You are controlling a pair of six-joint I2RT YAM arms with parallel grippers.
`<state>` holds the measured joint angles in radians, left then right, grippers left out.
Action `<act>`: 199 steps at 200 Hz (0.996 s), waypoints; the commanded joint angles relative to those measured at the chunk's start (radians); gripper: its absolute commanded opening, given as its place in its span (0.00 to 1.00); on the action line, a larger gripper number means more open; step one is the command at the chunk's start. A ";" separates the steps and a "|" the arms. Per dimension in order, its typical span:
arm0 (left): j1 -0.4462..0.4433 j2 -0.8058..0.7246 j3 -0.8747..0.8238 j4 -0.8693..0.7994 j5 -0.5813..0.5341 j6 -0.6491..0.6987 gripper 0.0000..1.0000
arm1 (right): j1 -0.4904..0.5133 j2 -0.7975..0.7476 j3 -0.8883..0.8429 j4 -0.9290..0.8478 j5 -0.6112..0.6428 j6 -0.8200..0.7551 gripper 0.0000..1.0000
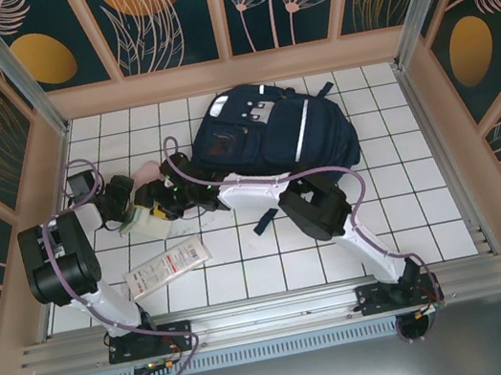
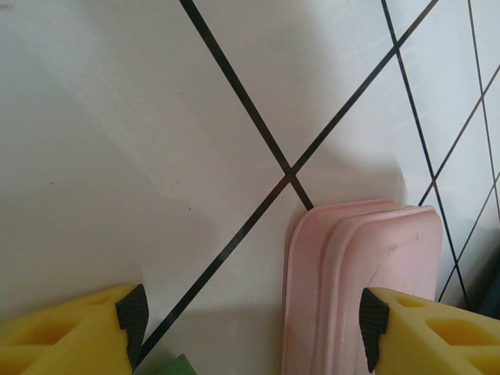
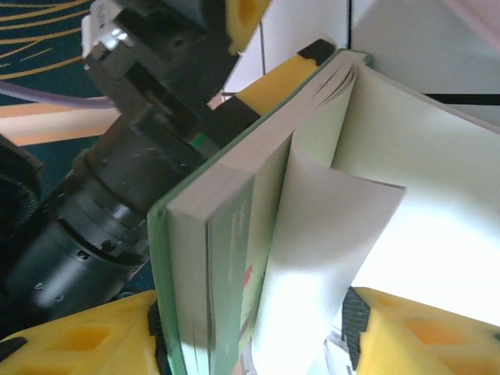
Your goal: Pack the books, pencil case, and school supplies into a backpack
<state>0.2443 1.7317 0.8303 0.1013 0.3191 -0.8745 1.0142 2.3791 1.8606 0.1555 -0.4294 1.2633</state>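
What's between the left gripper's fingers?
Left wrist view: left gripper is open over mostly bare table; the end of a pink flat item lies by one finger.

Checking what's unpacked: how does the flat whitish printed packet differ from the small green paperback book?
The whitish printed packet lies flat, untouched, on the tiles; the green paperback book stands splayed open between the right gripper's fingers. The packet is thin; the book thicker. Both are outside the navy-blue fabric backpack.

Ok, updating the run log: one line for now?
left gripper open beside pink case | right gripper opening around green book, pages splayed | backpack behind | packet on table
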 commanded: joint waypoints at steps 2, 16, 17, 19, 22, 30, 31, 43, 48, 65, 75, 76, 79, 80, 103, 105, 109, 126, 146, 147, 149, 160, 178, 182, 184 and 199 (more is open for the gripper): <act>-0.009 -0.003 -0.019 -0.034 0.043 -0.023 0.73 | 0.006 0.041 0.051 0.066 -0.042 0.007 0.65; -0.009 -0.003 -0.019 -0.032 0.044 -0.026 0.73 | 0.007 0.060 0.076 0.065 -0.059 0.006 0.67; -0.009 -0.003 -0.019 -0.032 0.043 -0.025 0.73 | 0.007 0.061 0.077 0.065 -0.060 0.006 0.67; -0.008 -0.003 -0.020 -0.032 0.044 -0.025 0.73 | 0.008 0.063 0.081 0.065 -0.062 0.005 0.67; -0.008 -0.003 -0.020 -0.032 0.043 -0.024 0.73 | 0.008 0.067 0.083 0.065 -0.064 0.004 0.67; -0.008 -0.003 -0.022 -0.031 0.043 -0.025 0.73 | 0.009 0.074 0.092 0.063 -0.065 0.002 0.67; -0.008 -0.004 -0.021 -0.031 0.044 -0.026 0.73 | 0.009 0.075 0.092 0.063 -0.065 0.002 0.67; -0.008 -0.004 -0.021 -0.031 0.044 -0.025 0.73 | 0.009 0.085 0.099 0.059 -0.066 0.001 0.68; -0.009 -0.004 -0.020 -0.031 0.044 -0.025 0.73 | 0.009 0.089 0.098 0.062 -0.069 0.001 0.68; -0.008 -0.006 -0.020 -0.032 0.044 -0.024 0.73 | 0.009 0.098 0.098 0.056 -0.071 0.001 0.67; -0.008 -0.005 -0.020 -0.032 0.044 -0.023 0.73 | 0.008 0.100 0.095 0.048 -0.071 0.000 0.67; -0.009 -0.006 -0.019 -0.032 0.044 -0.023 0.73 | 0.008 0.100 0.094 0.048 -0.071 0.000 0.67; -0.008 -0.005 -0.019 -0.033 0.044 -0.023 0.73 | 0.008 0.100 0.093 0.047 -0.071 0.001 0.67; -0.008 -0.006 -0.019 -0.034 0.044 -0.023 0.73 | 0.008 0.100 0.092 0.045 -0.070 0.001 0.67; -0.008 -0.003 -0.019 -0.032 0.045 -0.026 0.73 | 0.009 0.094 0.090 0.036 -0.057 -0.014 0.67; -0.008 -0.003 -0.019 -0.032 0.045 -0.026 0.73 | 0.007 0.095 0.091 0.038 -0.057 -0.014 0.67; -0.009 -0.003 -0.019 -0.031 0.045 -0.026 0.73 | 0.007 0.096 0.091 0.041 -0.058 -0.016 0.67; -0.008 -0.004 -0.019 -0.031 0.048 -0.026 0.73 | 0.005 0.102 0.088 0.054 -0.063 -0.017 0.64; -0.008 -0.009 -0.013 -0.040 0.042 -0.021 0.73 | 0.000 0.094 0.061 0.090 -0.075 0.003 0.55; -0.008 -0.009 -0.013 -0.040 0.041 -0.020 0.73 | 0.000 0.093 0.059 0.092 -0.075 0.004 0.54; -0.009 -0.009 -0.012 -0.041 0.041 -0.021 0.73 | 0.001 0.090 0.055 0.093 -0.075 0.005 0.53; -0.008 -0.011 -0.010 -0.044 0.038 -0.017 0.73 | 0.000 0.076 0.044 0.092 -0.071 0.000 0.48; -0.009 -0.012 0.001 -0.056 0.037 -0.015 0.73 | 0.000 0.049 0.023 0.078 -0.062 -0.011 0.43; -0.008 -0.011 0.003 -0.061 0.035 -0.012 0.73 | 0.000 0.043 0.016 0.078 -0.062 -0.013 0.42; -0.009 -0.011 0.006 -0.064 0.034 -0.011 0.73 | 0.000 0.039 0.012 0.078 -0.062 -0.013 0.42; -0.009 -0.050 0.026 -0.096 0.003 0.007 0.73 | -0.001 0.014 -0.020 0.089 -0.062 -0.012 0.37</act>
<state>0.2432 1.7306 0.8307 0.0959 0.3317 -0.8810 1.0153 2.4657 1.8851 0.1997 -0.4808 1.2625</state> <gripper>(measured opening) 0.734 0.400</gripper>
